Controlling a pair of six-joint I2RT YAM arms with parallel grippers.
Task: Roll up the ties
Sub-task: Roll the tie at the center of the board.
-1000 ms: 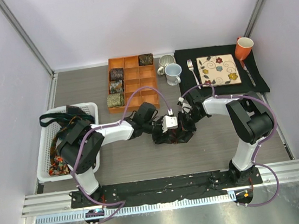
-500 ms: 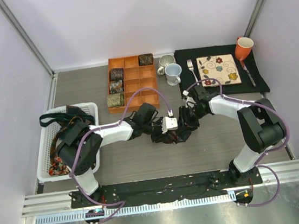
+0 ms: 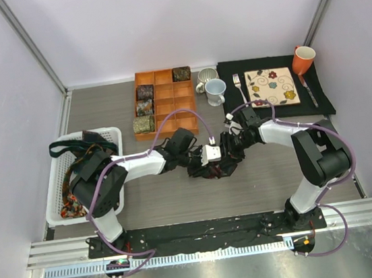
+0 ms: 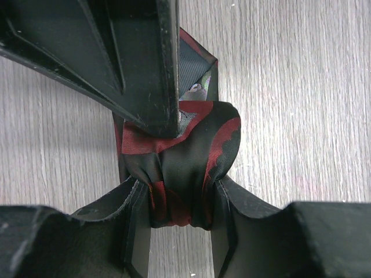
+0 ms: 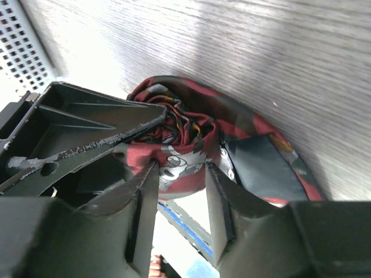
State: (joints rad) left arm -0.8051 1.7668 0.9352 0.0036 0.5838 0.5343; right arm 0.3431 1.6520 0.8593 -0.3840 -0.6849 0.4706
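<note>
Top external view takes in the whole worktop (image 3: pixel 146 198), where the left arm (image 3: pixel 138 164) and right arm (image 3: pixel 287 130) reach inward and meet at its middle. Their heads hide nearly all of the tie there.

Left wrist view shows what that one cannot. The left tool (image 4: pixel 179 214) is clenched on a black and maroon tie (image 4: pixel 191 168), wound into a tight roll on the wood, with a finger touching each flank. One dark finger of the right tool (image 5: pixel 179 191) leans in from above, covers the roll's upper left and touches it. A flat tail of the tie runs out beyond it.

Right wrist view gives the roll end-on, with its coiled layers showing. Fabric fills the gap between this tool's fingers, but I cannot tell whether they squeeze or only flank it.

Around them, all well apart:
- A black placemat (image 3: pixel 232 71) at far right.
- A white basket (image 3: pixel 54 185) at left, holding loose ties (image 3: pixel 83 162).
- An orange tray (image 3: pixel 165 104), with rolled ties (image 3: pixel 145 92) in four compartments.
- A flowered plate (image 3: pixel 272 87) on the placemat.
- An orange mug (image 3: pixel 303 59) on the placemat.
- Two pale mugs (image 3: pixel 215 92) just beside the placemat.
- A fork (image 3: pixel 239 86) on the placemat.
</note>
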